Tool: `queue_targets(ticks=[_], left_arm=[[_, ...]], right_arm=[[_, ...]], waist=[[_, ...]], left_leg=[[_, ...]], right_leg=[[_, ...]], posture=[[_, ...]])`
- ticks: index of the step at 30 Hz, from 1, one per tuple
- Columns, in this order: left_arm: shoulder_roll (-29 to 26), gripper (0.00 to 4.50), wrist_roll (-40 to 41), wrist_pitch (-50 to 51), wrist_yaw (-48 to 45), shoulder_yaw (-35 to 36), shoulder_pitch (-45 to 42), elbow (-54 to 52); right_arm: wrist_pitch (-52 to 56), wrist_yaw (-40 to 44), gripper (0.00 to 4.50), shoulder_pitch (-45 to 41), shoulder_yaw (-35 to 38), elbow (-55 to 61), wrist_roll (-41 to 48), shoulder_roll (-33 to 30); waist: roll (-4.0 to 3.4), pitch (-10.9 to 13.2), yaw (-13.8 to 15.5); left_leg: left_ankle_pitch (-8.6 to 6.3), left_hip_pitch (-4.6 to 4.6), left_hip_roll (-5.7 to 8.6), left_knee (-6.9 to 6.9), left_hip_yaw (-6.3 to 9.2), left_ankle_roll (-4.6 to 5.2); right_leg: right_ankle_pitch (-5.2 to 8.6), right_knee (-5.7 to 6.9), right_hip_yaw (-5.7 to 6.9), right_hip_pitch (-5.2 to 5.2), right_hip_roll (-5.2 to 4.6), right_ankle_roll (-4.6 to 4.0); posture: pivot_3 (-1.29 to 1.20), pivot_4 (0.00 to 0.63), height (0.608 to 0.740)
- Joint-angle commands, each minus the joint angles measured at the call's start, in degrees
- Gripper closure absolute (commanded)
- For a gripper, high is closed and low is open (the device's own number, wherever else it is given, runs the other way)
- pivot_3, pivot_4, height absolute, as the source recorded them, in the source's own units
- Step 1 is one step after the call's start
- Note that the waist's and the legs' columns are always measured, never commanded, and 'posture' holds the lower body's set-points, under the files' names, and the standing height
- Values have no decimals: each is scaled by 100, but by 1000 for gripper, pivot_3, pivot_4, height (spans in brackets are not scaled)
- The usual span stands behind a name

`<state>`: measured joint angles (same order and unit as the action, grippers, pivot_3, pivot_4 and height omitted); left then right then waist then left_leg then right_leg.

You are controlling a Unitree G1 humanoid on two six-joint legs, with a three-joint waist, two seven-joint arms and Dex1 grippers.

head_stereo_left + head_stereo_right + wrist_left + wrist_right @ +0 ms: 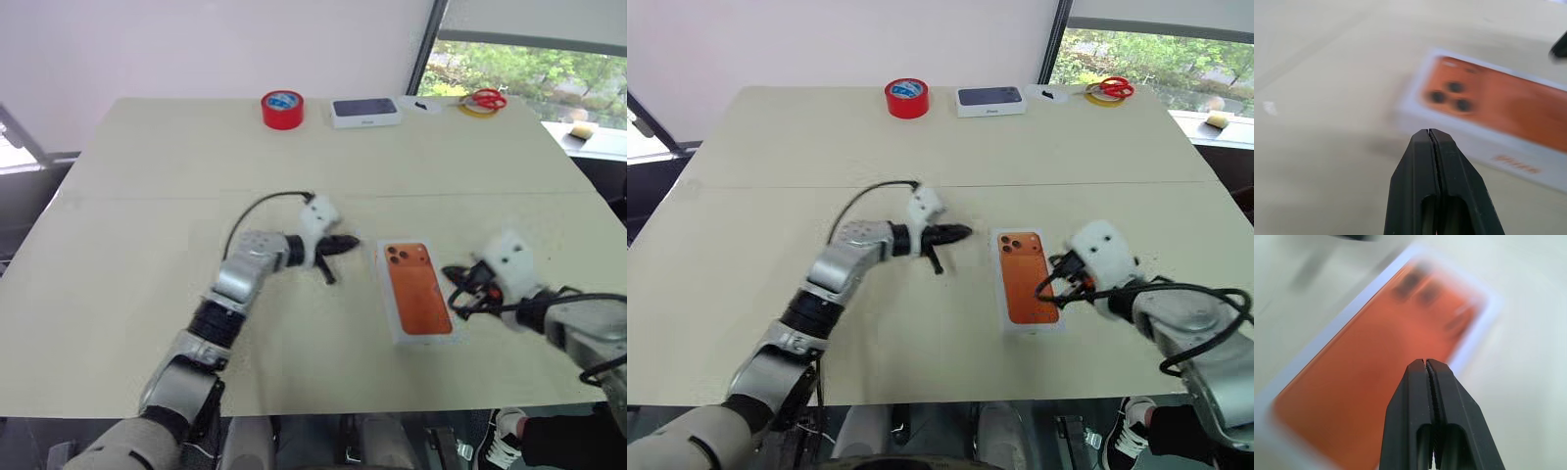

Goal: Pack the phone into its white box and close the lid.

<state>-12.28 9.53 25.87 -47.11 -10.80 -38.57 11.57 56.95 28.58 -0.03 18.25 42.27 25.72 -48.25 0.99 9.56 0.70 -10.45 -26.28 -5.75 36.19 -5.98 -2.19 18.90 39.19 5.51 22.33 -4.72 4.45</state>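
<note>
On the beige table (147, 284), head view: the lid (419, 290), w/ its orange phone print face up, lies near the front edge, right of centre, long side running front to back. The white box beneath can't be made out as a separate piece, and the phone itself isn't distinguishable from the print. Left gripper (345, 242) hangs just left of the lid's far end, pointing toward it, fingers pressed together, holding nothing. Right gripper (453, 275) sits just right of the lid, about mid-length, tips aimed at its edge, also pinched closed on nothing; contact w/ the lid can't be judged. At the far edge: a red tape roll (282, 109), a closed white box w/ dark phone picture (365, 112) beside it, and red scissors (484, 100) further right, all well apart from the grippers.

Left wrist view: the two black fingers (1422, 186) meet in a thin seam, empty. Beyond them the lid (1498, 112) lies blurred, camera-lens print at the nearer end, side wall visible w/ faint orange lettering.

Right wrist view: fingers (1415, 416) closed tight, tips above the lid's (1376, 357) orange face, white rim around it; blurred.
</note>
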Motion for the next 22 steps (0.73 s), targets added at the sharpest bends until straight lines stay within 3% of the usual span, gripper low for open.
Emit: queue_targets(ticks=[1, 7, 10, 22], left_arm=[[-446, 4500, 360, -1, 59, 730, 157, -504], [-1499, 4500, 703, 133, 141, 1746, 1080, -1058], [-1811, 4500, 863, 243, 187, 2074, 1556, -1351], [-2045, 4500, 1089, 417, 602, 2368, 2265, -1892]], right_arm=[[-579, 159, 4436, -26, 392, -350, -67, 72], [-1239, 513, 4436, -401, 876, -1439, 198, 285], [-1440, 621, 4436, -579, 757, -1817, 182, 253], [-1981, 1055, 4436, -773, 191, -2403, 90, 271]], waist=[[0, 0, 5], [-2, -1, -21], [-2, -1, -4], [-2, -1, -7]], left_leg=[[0, 0, 0, 1, -1, 0], [1, 3, 0, -2, -5, -1], [1, 6, -1, -2, -6, -3], [1, 6, -1, -3, -9, -3]], right_leg=[[0, 0, 0, 0, -1, 0], [0, 1, 0, -1, -2, 0], [0, 1, 0, -3, -2, 0], [0, 2, 0, -2, -4, 0]], posture=[[0, 150, 730], [0, 150, 730], [0, 150, 730], [0, 150, 730]])
